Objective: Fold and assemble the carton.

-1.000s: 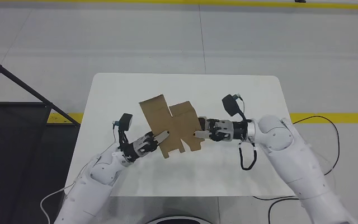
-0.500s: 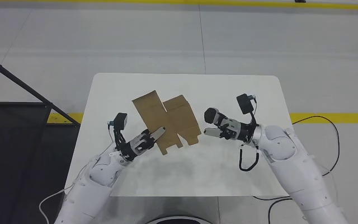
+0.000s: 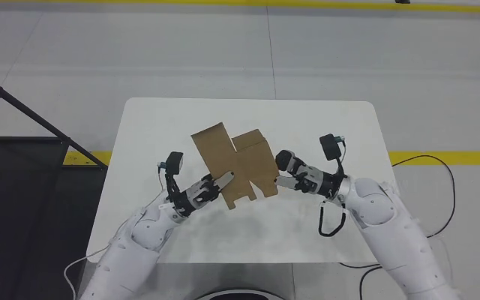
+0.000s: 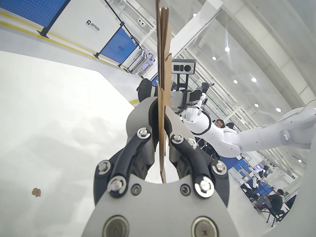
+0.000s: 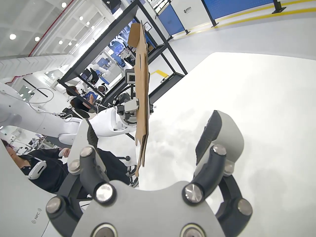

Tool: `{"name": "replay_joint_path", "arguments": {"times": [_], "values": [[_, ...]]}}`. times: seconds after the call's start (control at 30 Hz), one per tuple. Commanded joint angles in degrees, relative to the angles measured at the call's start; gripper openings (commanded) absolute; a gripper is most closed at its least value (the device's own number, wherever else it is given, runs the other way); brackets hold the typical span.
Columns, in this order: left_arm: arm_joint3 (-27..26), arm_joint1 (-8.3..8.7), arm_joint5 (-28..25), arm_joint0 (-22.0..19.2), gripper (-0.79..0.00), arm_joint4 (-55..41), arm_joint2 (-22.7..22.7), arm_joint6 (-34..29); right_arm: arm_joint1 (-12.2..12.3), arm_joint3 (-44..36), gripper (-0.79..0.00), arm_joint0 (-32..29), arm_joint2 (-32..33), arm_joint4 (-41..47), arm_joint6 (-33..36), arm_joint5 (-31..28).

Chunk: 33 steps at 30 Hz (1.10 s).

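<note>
L tool (image 3: 221, 181) clamped on flat carton (image 3: 236, 161), held above worktop (image 3: 337, 127); R tool (image 3: 281, 169) spread wide around opp. edge, not gripping.

flat brown carton (image 3: 236, 166), unfolded, held above white table

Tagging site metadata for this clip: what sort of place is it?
Probably a large factory-style robot work hall: a high ceiling with rows of lights, blue partition panels and yellow floor lines around the white table.
</note>
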Motion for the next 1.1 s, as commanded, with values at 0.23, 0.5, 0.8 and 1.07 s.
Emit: {"name": "replay_joint_path", "arguments": {"times": [0.23, 0.5, 0.8, 1.07], "values": [[0.17, -0.05, -0.02, -0.21, -0.785, 0.42, 0.35, -0.31, 0.12, -0.08, 0.000, -0.37, 0.42, -0.43, 0.18, 0.61], [-2.54, -0.06, 2.84, 1.44, -0.785, 1.80, -0.24, 1.16, 0.18, -2.54, 0.000, -1.93, 1.16, -1.81, -1.31, 1.83], [-2.87, -0.02, 3.01, 1.70, -0.785, 1.95, -0.41, 1.16, 0.23, -2.82, 0.000, -2.12, 1.38, -1.77, -1.34, 2.02], [-3.83, -0.12, 4.55, 2.19, -0.785, 3.69, -0.03, 1.26, 0.17, -5.22, 0.000, -3.14, 1.47, -2.52, -2.28, 3.04]]}}
